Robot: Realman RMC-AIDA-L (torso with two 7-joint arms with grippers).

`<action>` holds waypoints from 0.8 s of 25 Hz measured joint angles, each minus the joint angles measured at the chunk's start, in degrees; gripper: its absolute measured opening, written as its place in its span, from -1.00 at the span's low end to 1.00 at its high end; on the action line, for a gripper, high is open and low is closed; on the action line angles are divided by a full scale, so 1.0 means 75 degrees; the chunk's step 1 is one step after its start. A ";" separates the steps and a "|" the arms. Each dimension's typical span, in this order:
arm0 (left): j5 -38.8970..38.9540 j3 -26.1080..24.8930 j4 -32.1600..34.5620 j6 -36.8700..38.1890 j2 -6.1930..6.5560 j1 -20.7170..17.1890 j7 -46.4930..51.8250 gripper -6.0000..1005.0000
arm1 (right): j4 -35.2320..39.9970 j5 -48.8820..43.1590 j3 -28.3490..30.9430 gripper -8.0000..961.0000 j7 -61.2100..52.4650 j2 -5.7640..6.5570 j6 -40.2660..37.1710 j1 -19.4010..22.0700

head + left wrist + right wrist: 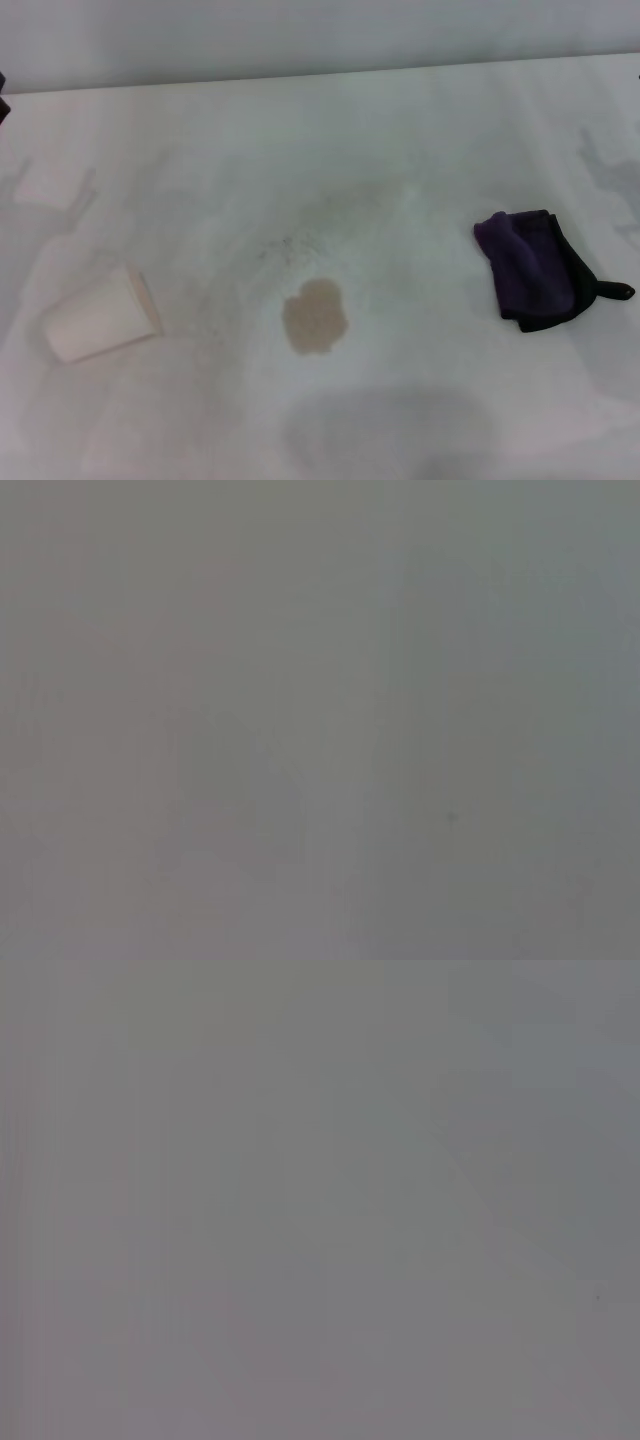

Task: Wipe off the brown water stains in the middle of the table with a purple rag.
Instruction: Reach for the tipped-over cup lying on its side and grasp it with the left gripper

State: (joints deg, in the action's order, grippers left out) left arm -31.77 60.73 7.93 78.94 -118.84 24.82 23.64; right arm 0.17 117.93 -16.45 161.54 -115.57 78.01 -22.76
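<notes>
The brown water stain (315, 317) is a tan blotch on the white table (400, 140), a little in front of the middle. The purple rag (532, 268) lies bunched on the table to the right of the stain, apart from it, its black loop tab (615, 291) pointing right. Neither gripper shows in the head view; only a dark sliver of something (3, 95) sits at the far left edge. Both wrist views show only plain grey surface, with no fingers and no task object.
A white paper cup (100, 315) lies on its side at the front left, mouth toward the stain. Faint grey speckles (290, 245) lie just behind the stain. The table's far edge meets a pale wall (300, 35).
</notes>
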 joint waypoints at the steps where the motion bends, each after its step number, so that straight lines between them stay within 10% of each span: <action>1: 0.0000 0.0000 0.0000 0.0000 0.0001 0.0004 0.0000 0.77 | 0.0000 0.0001 0.0001 0.73 0.0000 0.0000 -0.0001 0.0000; 14: -0.0008 -0.0034 0.0177 -0.0097 0.0055 -0.0071 0.0050 0.77 | 0.0030 0.0015 0.0015 0.73 0.0000 0.0000 -0.0087 -0.0042; 20: -0.0563 -0.0002 0.0903 -0.0687 0.0427 -0.0342 0.1478 0.77 | 0.0062 0.0023 0.0015 0.73 0.0000 0.0000 -0.0186 -0.0065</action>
State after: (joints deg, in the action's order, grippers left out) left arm -35.98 60.72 14.70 73.79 -115.64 22.25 34.73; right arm 0.63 118.10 -16.34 161.54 -115.58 76.61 -23.25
